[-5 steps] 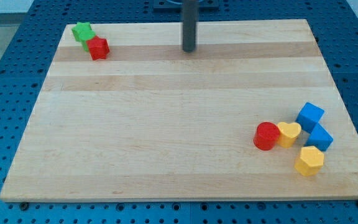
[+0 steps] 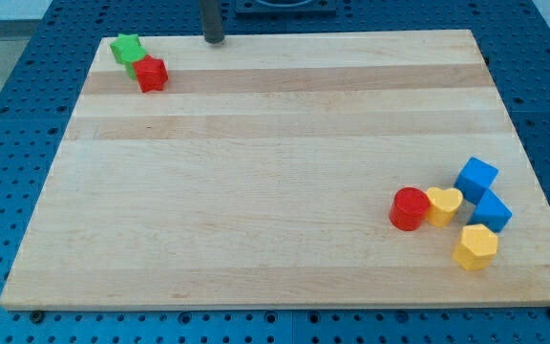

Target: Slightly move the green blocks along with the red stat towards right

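Observation:
A green star-shaped block point(image 2: 126, 48) sits at the board's top left corner, with a second green piece showing just below it. A red star-shaped block point(image 2: 151, 74) touches them on their lower right. My tip point(image 2: 214, 41) is at the board's top edge, to the right of these blocks and apart from them, about level with the green star.
A cluster lies at the view's lower right: a red cylinder point(image 2: 410, 209), a yellow heart point(image 2: 443, 204), two blue blocks point(image 2: 475, 178) point(image 2: 492, 211) and a yellow hexagon-like block point(image 2: 475, 247). The wooden board point(image 2: 275, 191) lies on a blue perforated table.
My tip has moved left and up along the board's top edge, closer to the green and red blocks. No block has moved.

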Tool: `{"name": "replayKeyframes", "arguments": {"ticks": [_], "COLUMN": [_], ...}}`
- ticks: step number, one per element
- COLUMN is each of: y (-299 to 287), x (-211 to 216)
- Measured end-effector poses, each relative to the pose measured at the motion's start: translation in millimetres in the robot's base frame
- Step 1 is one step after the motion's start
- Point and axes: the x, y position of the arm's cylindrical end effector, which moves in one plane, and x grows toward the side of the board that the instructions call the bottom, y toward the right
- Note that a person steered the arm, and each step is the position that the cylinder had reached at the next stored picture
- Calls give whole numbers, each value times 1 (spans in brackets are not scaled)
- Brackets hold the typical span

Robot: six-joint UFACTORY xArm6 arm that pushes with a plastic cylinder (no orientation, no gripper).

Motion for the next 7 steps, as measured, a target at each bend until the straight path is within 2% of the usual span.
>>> {"name": "replayKeyframes", "arguments": {"ticks": [1, 2, 4, 5, 7], "y": [-24, -72, -80, -109, -130], "x": [0, 0, 0, 0, 0]}}
